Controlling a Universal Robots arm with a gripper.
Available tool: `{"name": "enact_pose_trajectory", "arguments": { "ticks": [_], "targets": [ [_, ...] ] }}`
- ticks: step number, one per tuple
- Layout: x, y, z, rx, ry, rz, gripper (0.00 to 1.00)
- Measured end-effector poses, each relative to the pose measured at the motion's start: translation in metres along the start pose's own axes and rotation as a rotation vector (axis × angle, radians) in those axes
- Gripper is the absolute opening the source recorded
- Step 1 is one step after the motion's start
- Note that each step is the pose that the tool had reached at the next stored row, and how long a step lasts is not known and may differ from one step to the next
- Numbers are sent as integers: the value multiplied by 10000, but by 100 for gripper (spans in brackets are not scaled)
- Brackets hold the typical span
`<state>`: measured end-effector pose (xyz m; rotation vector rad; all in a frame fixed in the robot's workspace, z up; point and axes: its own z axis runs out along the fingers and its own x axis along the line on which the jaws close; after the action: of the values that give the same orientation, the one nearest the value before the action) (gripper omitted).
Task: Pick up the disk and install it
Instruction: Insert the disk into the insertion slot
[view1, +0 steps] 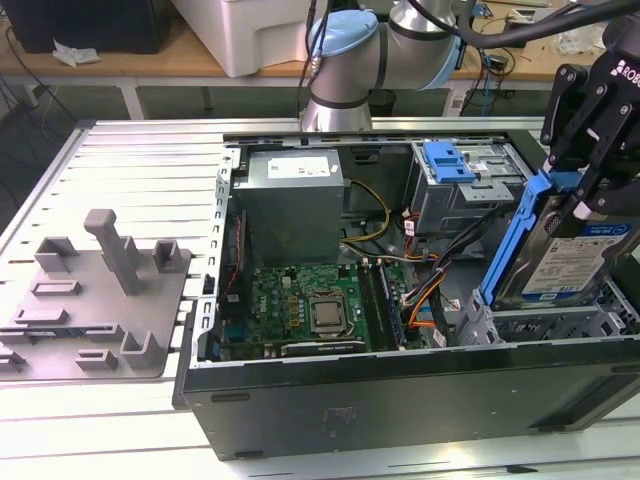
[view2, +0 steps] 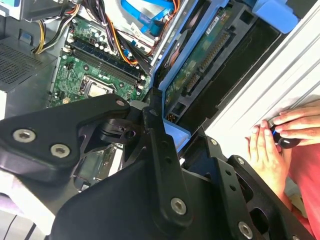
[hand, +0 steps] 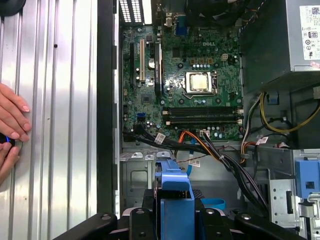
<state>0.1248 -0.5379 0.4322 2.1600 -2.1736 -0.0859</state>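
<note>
Exterior view: the gripper (view1: 577, 192) holds the disk (view1: 572, 262) tilted on edge, jaws pinching its blue bracket, at the 3 o'clock side of the open computer case (view1: 400, 400); the motherboard (view1: 310, 305) lies toward 9 o'clock from it. In the first wrist view, a person's hand (hand: 12, 119) rests on the counter (hand: 55, 150).

A silver worktop (view1: 130, 165) of long slotted metal planks spreads across the foreground. It is evenly and brightly lit, with soft glare along its ribs. Behind it runs a wooden bench (view1: 110, 60) on white legs, carrying a black box (view1: 90, 22), a white box (view1: 250, 35) and a crumpled white wad (view1: 72, 52). The space under the bench is dim.
</note>
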Motion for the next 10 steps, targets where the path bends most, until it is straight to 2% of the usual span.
{"name": "enact_pose_trajectory", "arguments": {
  "ticks": [10],
  "targets": [
    [0, -1, 9, -1, -4, 0, 37]
  ]
}}
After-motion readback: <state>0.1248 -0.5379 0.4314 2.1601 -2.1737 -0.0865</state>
